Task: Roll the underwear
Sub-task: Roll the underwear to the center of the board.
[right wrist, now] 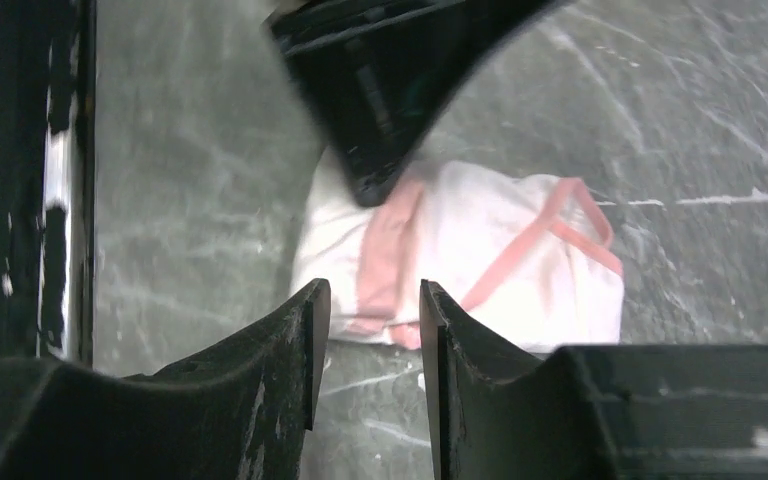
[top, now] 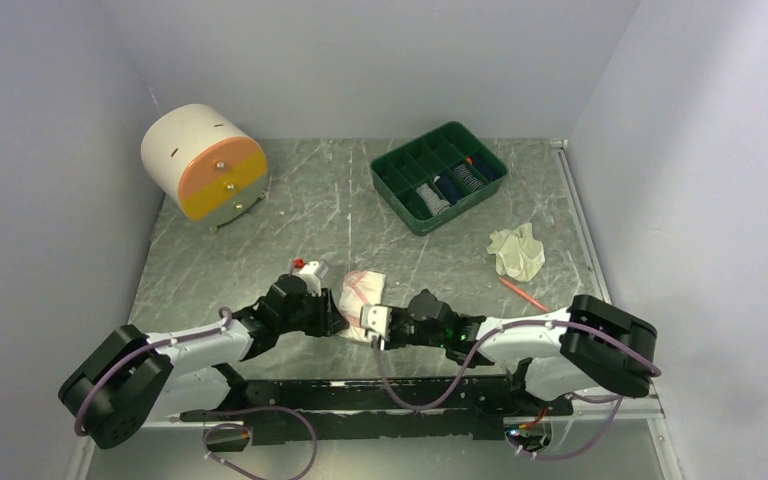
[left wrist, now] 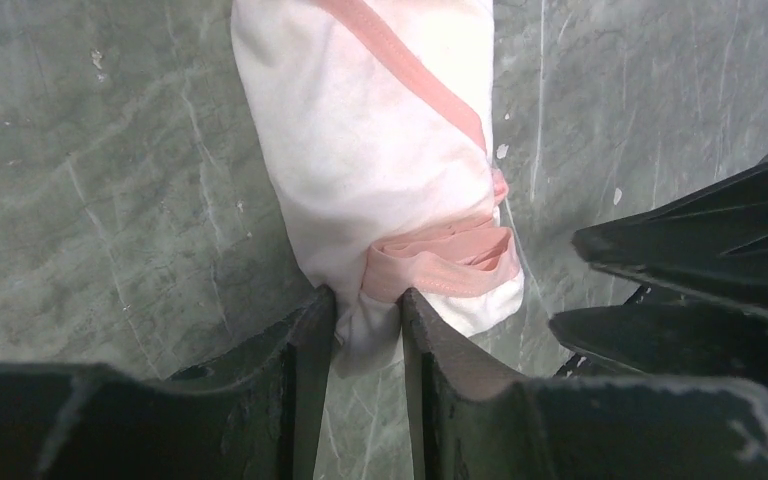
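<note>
1. The left gripper (left wrist: 368,300) is clenched on the left end of the pink-trimmed underwear (left wrist: 360,150).
2. This underwear is seen partly rolled on the table (top: 310,210), near, between the arms.
3. The right gripper (right wrist: 372,295) is released and empty, just beside the bundle. A fresh hold there is probably needed to tighten the roll.

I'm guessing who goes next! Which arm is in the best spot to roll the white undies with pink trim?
Probably the left: the left gripper pinches one end of the white cloth underwear with pink trim, while the right gripper stands open, holding nothing.
</note>
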